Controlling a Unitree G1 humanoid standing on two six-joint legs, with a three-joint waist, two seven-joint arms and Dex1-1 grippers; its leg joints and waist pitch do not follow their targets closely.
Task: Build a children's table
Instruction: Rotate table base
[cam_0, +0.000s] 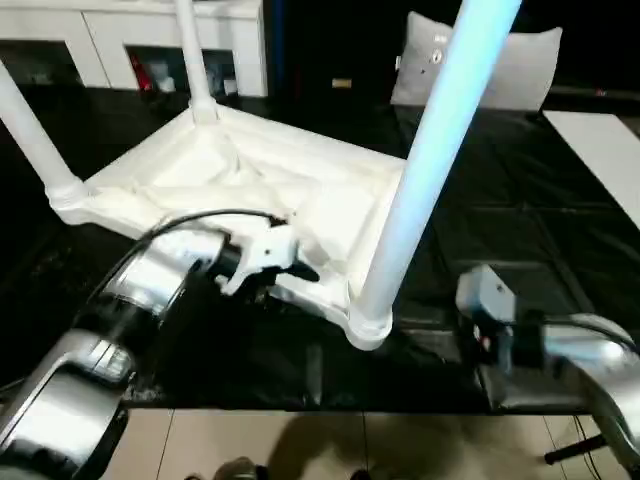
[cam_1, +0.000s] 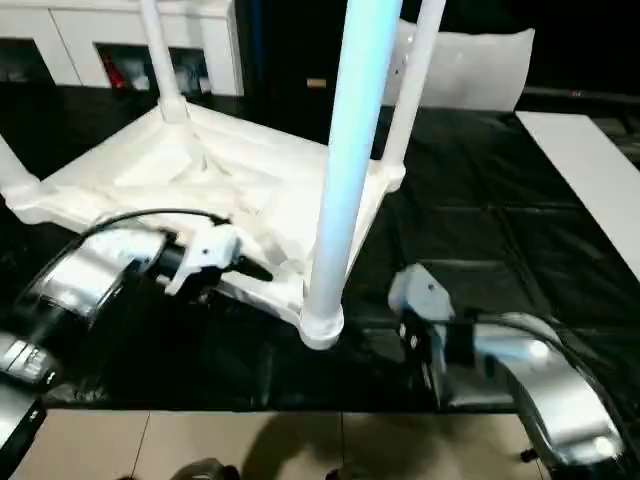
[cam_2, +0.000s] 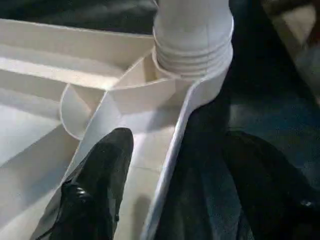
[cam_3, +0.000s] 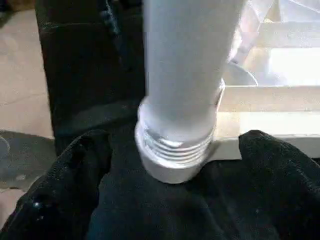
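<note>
No readable text, labels, brands or numbers anywhere.

The children's table (cam_0: 250, 180) lies upside down with plain white plastic on its ribbed underside and its legs, with no print or moulded lettering that can be made out. The black-covered work surface (cam_0: 520, 230) carries no marking. The white cabinet (cam_0: 110, 40) at the back holds small red and dark items in its open shelves, too small and blurred to read. The silver forearms show no legible writing either.

White table (cam_0: 300, 190) — upside down, legs up
</note>
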